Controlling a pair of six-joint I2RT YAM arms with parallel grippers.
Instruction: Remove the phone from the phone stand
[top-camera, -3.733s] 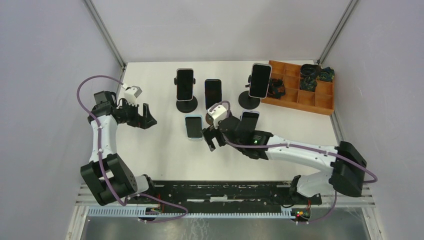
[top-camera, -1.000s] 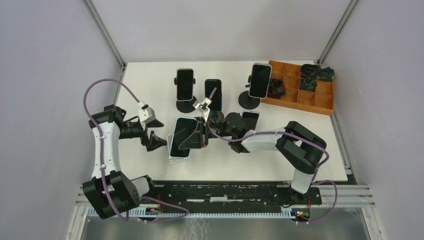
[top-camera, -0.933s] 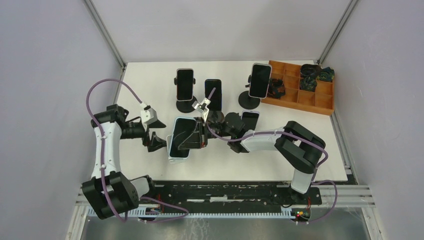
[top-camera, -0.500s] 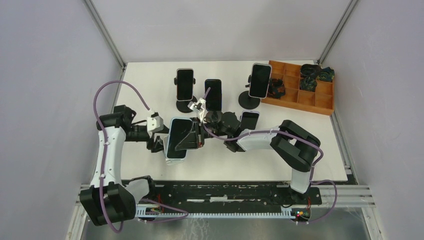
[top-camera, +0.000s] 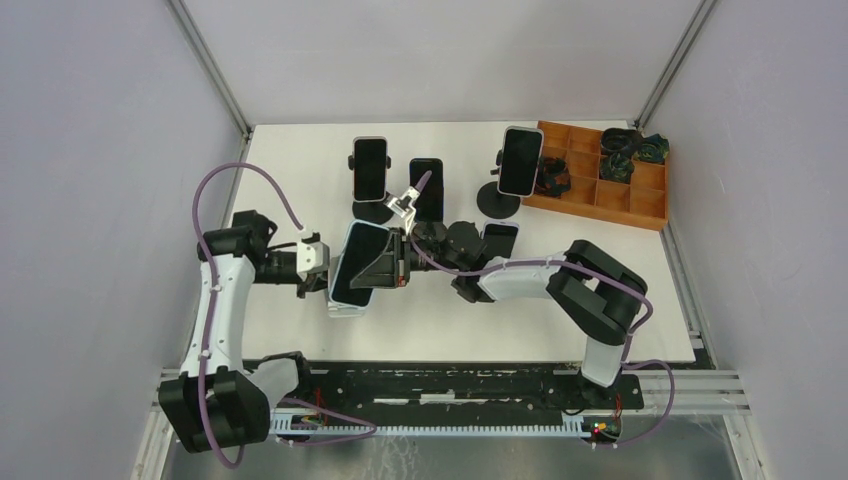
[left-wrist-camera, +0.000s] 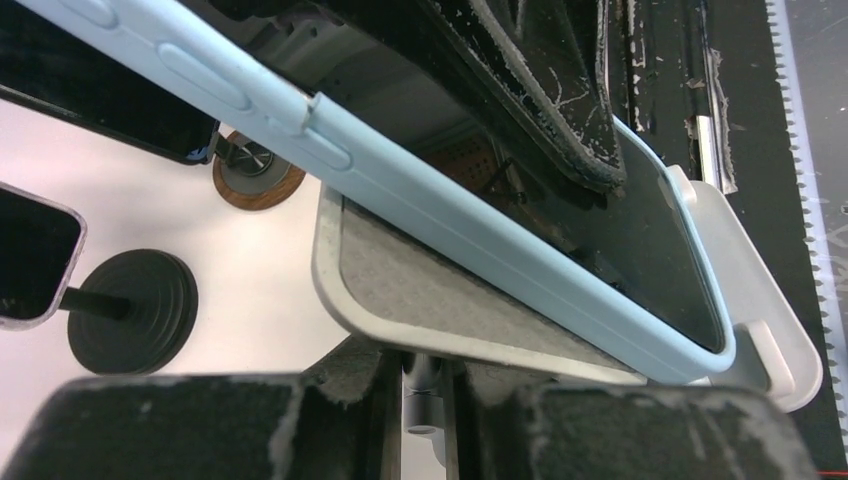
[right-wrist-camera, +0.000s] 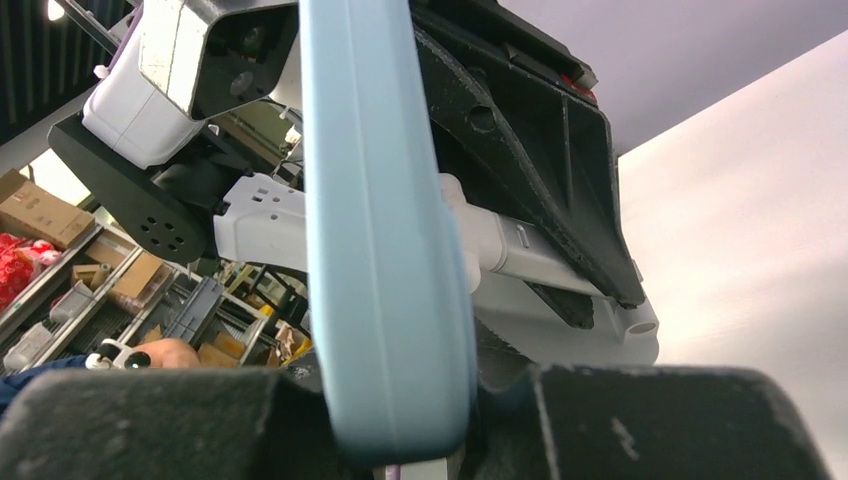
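Note:
The phone (top-camera: 360, 262), in a light blue case, rests on a pale grey phone stand (top-camera: 342, 310) held above the table left of centre. My right gripper (top-camera: 398, 262) is shut on the phone's right edge; the blue case (right-wrist-camera: 385, 250) fills the gap between its fingers (right-wrist-camera: 400, 420). My left gripper (top-camera: 322, 272) comes from the left and is shut on the stand's thin stem (left-wrist-camera: 432, 395) below the stand plate (left-wrist-camera: 430, 300). In the left wrist view the phone (left-wrist-camera: 480, 230) lies slanted on that plate, its lower end against the stand's lip (left-wrist-camera: 770, 350).
Two more phones (top-camera: 369, 168) (top-camera: 520, 160) stand on black round-based stands at the back. Another phone (top-camera: 427, 188) stands between them and one (top-camera: 500, 235) lies by my right arm. A wooden compartment tray (top-camera: 610, 195) sits at the back right.
My left gripper moved right to the lifted stand and closed from wide open onto its stem. The right gripper closed from wide open on the phone and moved up and to the left.

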